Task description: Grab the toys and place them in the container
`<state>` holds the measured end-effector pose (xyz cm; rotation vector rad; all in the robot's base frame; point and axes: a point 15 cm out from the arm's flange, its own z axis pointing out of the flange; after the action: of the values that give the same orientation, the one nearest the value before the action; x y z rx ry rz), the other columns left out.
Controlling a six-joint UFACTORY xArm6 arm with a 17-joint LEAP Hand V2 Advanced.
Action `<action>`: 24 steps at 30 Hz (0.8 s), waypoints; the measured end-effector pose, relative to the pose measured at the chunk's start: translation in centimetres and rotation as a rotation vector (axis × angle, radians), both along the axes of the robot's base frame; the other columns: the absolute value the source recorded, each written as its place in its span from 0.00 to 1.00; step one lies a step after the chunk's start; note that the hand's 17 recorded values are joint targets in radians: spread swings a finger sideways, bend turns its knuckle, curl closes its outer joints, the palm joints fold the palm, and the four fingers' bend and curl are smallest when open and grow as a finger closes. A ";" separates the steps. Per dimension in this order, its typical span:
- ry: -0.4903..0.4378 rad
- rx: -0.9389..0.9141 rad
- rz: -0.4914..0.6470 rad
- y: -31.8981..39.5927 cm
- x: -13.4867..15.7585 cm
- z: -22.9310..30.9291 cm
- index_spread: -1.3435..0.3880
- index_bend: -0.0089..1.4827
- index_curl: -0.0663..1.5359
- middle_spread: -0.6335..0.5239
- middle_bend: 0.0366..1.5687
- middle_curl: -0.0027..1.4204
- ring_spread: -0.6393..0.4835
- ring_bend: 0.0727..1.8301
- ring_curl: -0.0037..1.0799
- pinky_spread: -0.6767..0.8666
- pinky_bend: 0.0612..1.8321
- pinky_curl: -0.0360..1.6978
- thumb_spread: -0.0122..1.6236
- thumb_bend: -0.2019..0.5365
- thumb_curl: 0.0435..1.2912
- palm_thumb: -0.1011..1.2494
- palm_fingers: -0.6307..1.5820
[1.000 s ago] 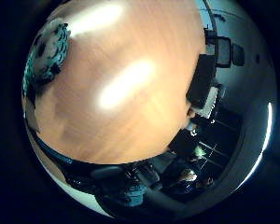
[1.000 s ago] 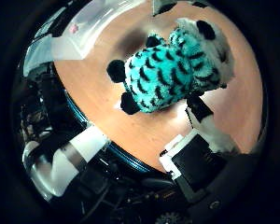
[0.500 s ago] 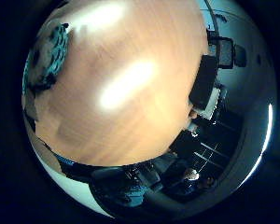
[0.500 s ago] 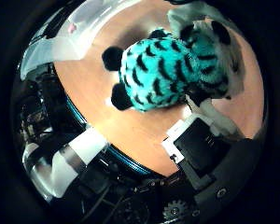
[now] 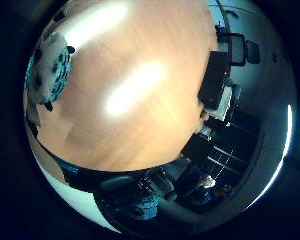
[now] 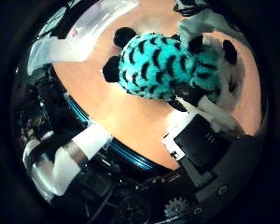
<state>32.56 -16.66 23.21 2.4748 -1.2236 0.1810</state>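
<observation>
A teal plush toy with black stripes and black paws (image 6: pixel 163 63) lies on the round wooden table (image 6: pixel 112 107) and fills much of the right thumb side palm view, close under my palm. My right hand (image 6: pixel 203 131) has white and black fingers (image 6: pixel 198 108) pressed against the toy's side, and another finger part shows past the toy's far side (image 6: pixel 191 7). The fingers curl round the toy. A clear plastic container (image 6: pixel 58 47) stands at the table's edge beyond the toy. In the right little finger side palm view the toy (image 5: pixel 52 65) shows at the border, on the table (image 5: pixel 140 90).
The table has a blue rim (image 6: pixel 103 140), and the floor and equipment lie beyond it. Dark chairs and furniture (image 5: pixel 225 80) stand past the table's far edge. A wide stretch of bare wood lies beside the toy.
The toy has shifted under the palm towards the container side while the table rim has stayed put. The fingers have closed in on the toy.
</observation>
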 end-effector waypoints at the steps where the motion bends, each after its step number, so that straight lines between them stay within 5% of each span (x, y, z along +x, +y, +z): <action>1: -0.002 -0.004 -0.009 -0.4 -0.4 0.7 0.50 0.75 0.38 0.19 0.24 0.28 0.52 0.06 0.09 0.65 0.07 0.11 0.58 0.25 0.31 0.87 0.51; 13: -0.025 0.016 -0.035 0.3 -2.3 10.2 0.51 0.76 0.37 0.16 0.25 0.29 0.51 0.05 0.08 0.66 0.07 0.12 0.58 0.25 0.29 0.86 0.52; 17: -0.108 0.049 -0.023 1.8 -1.6 14.6 0.51 0.72 0.36 0.14 0.25 0.30 0.48 0.08 0.09 0.67 0.09 0.12 0.58 0.25 0.29 0.86 0.56; 20: -0.163 0.100 -0.017 3.5 -1.0 17.6 0.50 0.46 0.29 0.10 0.32 0.34 0.22 0.28 0.19 0.41 0.22 0.14 0.59 0.25 0.29 0.86 0.75; 21: -0.177 0.125 -0.013 4.3 -0.8 18.4 0.49 0.38 0.28 0.10 0.34 0.37 0.19 0.34 0.24 0.29 0.31 0.16 0.60 0.25 0.30 0.86 0.80; 24: -0.207 0.187 0.006 6.9 -0.5 21.0 0.49 0.29 0.28 0.12 0.40 0.42 0.19 0.43 0.33 0.12 0.46 0.21 0.61 0.25 0.30 0.86 0.81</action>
<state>32.02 -9.79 44.23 2.6752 -1.3723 0.3464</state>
